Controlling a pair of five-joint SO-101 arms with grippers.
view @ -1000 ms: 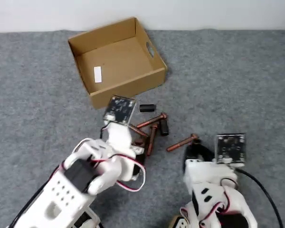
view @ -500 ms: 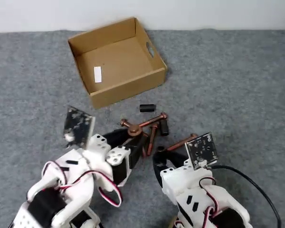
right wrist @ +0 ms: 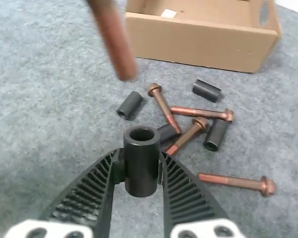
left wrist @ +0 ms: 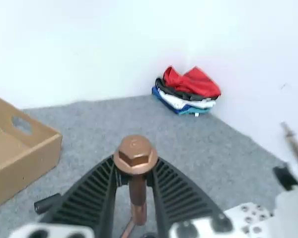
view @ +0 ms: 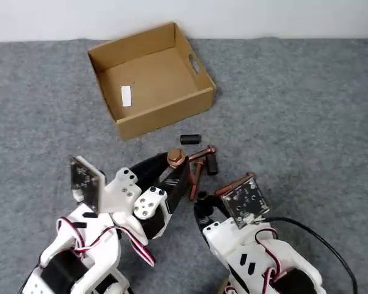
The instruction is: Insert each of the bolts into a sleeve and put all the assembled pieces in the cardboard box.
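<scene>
My left gripper is shut on a copper bolt, held above the carpet with its hex head up; in the high view the bolt stands over the pile. My right gripper is shut on a black sleeve, bore facing up, close beside the left one. The held bolt's shaft hangs above and beyond the sleeve, apart from it. Loose bolts and sleeves lie on the carpet. The open cardboard box stands behind them.
One sleeve lies alone just in front of the box wall. Grey carpet stretches free to the right of the pile. A heap of red, white and blue cloth lies by the far wall.
The left arm rose over the pile and lifted a bolt clear of the carpet. The right arm swung left with its sleeve, ending close beside the left gripper.
</scene>
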